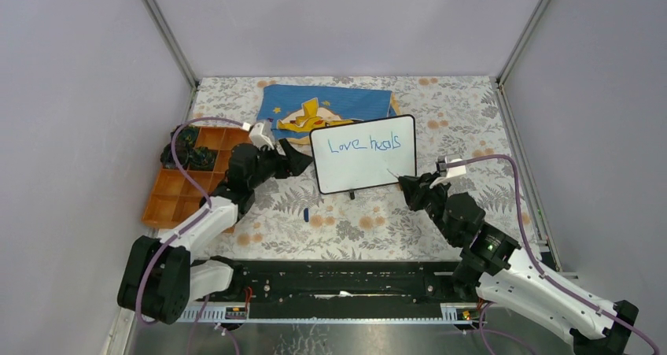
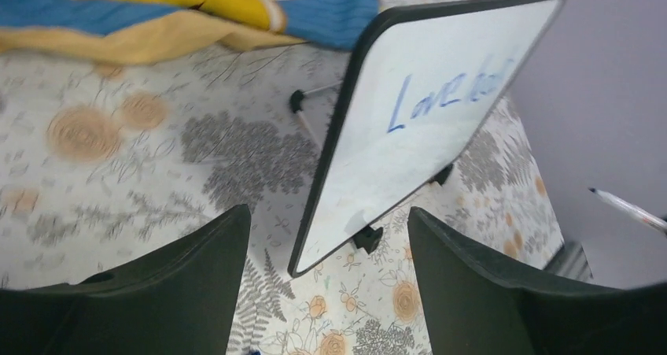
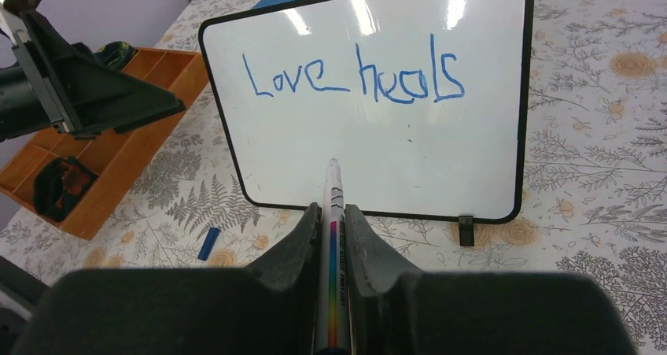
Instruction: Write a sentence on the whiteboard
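My right claw is clamping a marker between its fingers. The tip is pointing at the whiteboard just under the sentence, which is reading "Love heals" in blue on one line. I cannot tell whether the tip is touching the board.

That wrist view is giving me the writing head-on. My left wrist view is catching the whiteboard edge-on, leaning back on its black feet, with the sentence squeezed and half legible. My left claw is standing open and holding nothing, just beside the board's left edge.

The top view is showing both claws at once: the left claw left of the whiteboard, the right claw at its lower right corner.

The board is standing mid-table on the floral cover. A blue cloth is lying behind it, partly hidden by it. My left arm is crossing over an orange tray, and a small blue cap is lying in front of the board.
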You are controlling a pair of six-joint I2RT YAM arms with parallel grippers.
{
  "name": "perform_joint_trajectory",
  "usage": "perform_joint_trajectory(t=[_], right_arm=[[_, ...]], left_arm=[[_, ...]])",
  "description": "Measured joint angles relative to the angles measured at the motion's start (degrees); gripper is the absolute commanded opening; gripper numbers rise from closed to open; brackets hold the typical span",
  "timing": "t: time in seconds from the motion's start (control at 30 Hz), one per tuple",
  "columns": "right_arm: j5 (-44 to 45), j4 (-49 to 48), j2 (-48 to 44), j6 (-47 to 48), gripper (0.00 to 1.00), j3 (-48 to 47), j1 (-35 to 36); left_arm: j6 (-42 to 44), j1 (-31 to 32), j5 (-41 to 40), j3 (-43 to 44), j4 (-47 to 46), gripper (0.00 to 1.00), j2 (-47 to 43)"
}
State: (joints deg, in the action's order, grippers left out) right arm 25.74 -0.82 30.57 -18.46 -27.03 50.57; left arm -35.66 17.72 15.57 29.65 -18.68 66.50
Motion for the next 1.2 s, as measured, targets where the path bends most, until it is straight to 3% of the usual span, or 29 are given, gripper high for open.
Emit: perform_joint_trajectory(t=[0.23, 0.37, 0.83, 1.2], right_arm=[[-1.7, -0.8, 0.1, 0.0, 0.00, 0.0, 0.0], [-2.5, -1.2, 0.2, 0.1, 0.00, 0.0, 0.0], [-6.3, -5.7, 5.6, 0.2, 0.00, 0.0, 0.0], [-11.3, -14.6, 15.5, -0.1, 0.00, 0.6, 0.0]], left_arm=[[3.6, -5.9, 22.2, 0.8, -13.1, 0.77, 8.2], [4.3, -6.1, 27.7, 0.2, -18.7, 0.75, 13.7], [3.1, -6.2, 33.2, -1.2, -34.3, 0.66, 27.1], [1.4, -6.2, 34.7, -1.4, -40.0, 0.57, 32.3]])
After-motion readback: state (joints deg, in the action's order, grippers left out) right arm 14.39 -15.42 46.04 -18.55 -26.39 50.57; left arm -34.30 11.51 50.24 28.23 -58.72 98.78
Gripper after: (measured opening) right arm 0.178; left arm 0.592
